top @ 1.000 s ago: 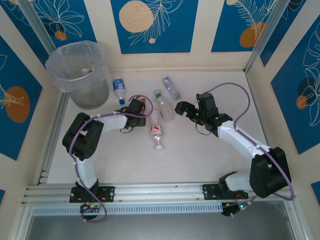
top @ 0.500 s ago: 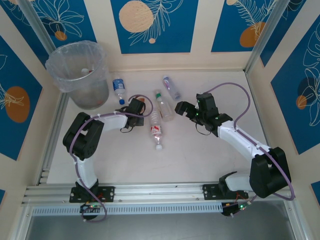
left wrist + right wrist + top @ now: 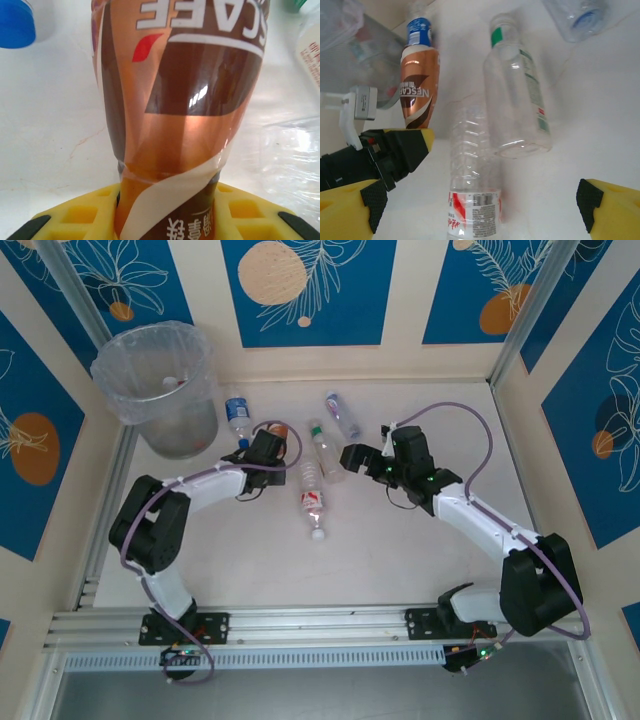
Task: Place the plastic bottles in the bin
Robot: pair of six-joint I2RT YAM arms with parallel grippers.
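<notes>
Upper left of the top view: your bin [image 3: 118,380] stands in the corner, with a blue-label bottle [image 3: 237,417] just right of it. Centre-left: your left gripper [image 3: 270,443] is pinched on the brown-label bottle [image 3: 180,115], yellow pads on both sides of it. Centre: the green-cap clear bottle [image 3: 327,452] and the red-label bottle [image 3: 313,498] lie on the table [image 3: 400,550], the purple-label bottle [image 3: 343,415] above them. Right of these: your right gripper [image 3: 365,448] is spread wide, near the green-cap bottle.
</notes>
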